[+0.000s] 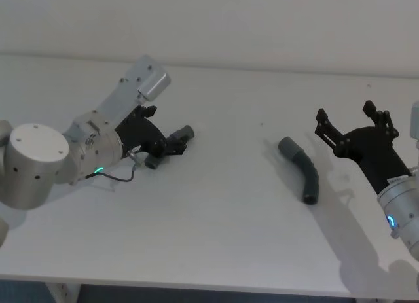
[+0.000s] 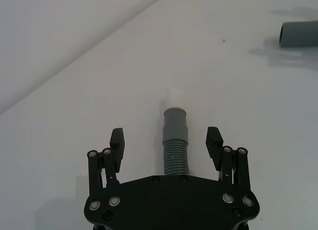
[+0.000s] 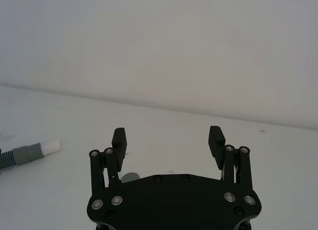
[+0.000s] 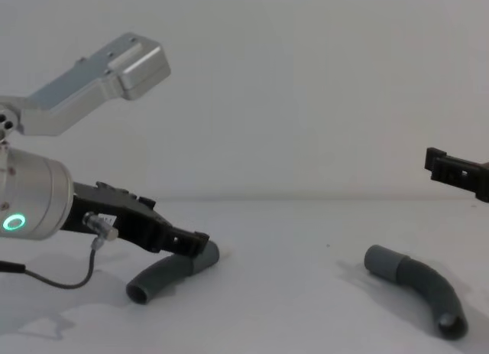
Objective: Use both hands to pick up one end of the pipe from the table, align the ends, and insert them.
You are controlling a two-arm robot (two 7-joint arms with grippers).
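A short, curved, dark grey ribbed hose piece (image 1: 169, 148) lies flat on the left of the plain white desk (image 1: 229, 250). It sits between the spread fingers of the black left gripper (image 2: 165, 135) and touches neither. Its smooth lighter grey cuff (image 2: 175, 123) (capped by a small white tip (image 2: 174, 96)) points away from the gripper. Well apart on the right lies a second hose piece (image 1: 302, 169), bowed, with its grey cuff (image 1: 288, 146) at the far end and its dark mouth (image 1: 309, 198) nearer the front edge.

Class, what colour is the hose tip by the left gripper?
White; the tip shows best in left wrist view.
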